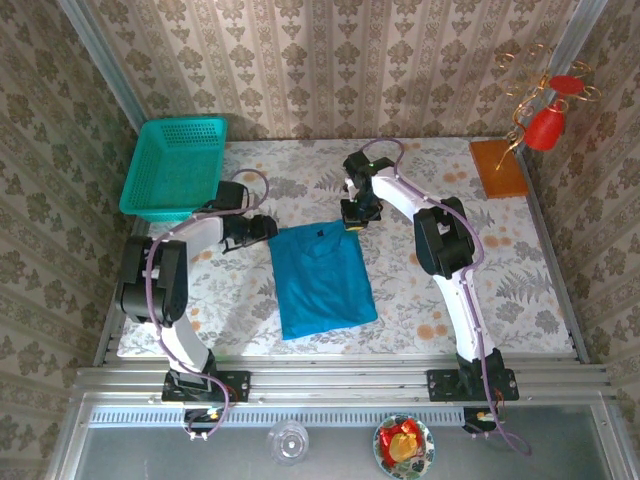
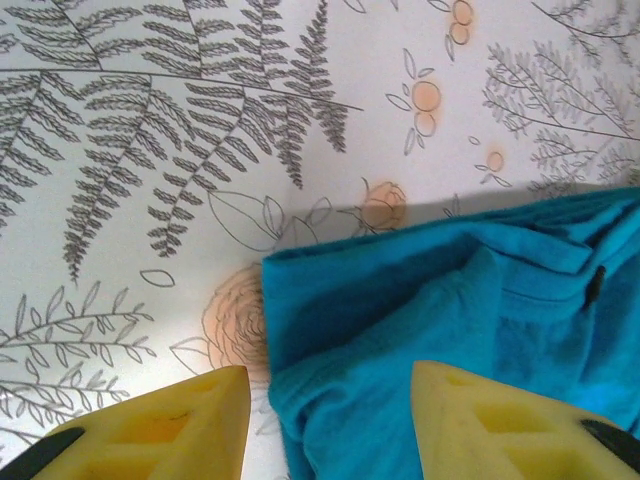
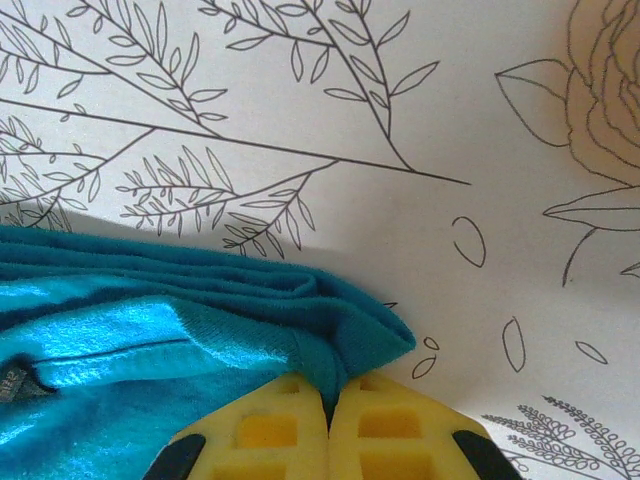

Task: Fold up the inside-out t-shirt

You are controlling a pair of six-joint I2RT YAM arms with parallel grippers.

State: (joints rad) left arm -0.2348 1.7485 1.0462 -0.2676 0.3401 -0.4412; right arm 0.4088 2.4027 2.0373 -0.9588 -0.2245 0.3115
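Observation:
The inside-out t-shirt point(image 1: 322, 280) lies folded into a teal-blue rectangle in the middle of the floral table. My left gripper point(image 1: 268, 230) sits at its far left corner. In the left wrist view its yellow fingers point(image 2: 150, 430) stand apart, open, with the shirt's corner point(image 2: 400, 340) lying slack between them on the cloth. My right gripper point(image 1: 355, 222) is at the far right corner. There its jaws point(image 3: 328, 400) are shut on a pinched fold of the shirt's edge point(image 3: 340, 330), and a small label point(image 3: 12, 385) shows at the left.
A teal mesh basket point(image 1: 175, 165) stands at the back left, close behind the left arm. A wooden board point(image 1: 497, 167) with a wire stand and red ornaments point(image 1: 548, 120) is at the back right. A glass point(image 1: 288, 440) and a bowl point(image 1: 404, 447) sit below the front rail.

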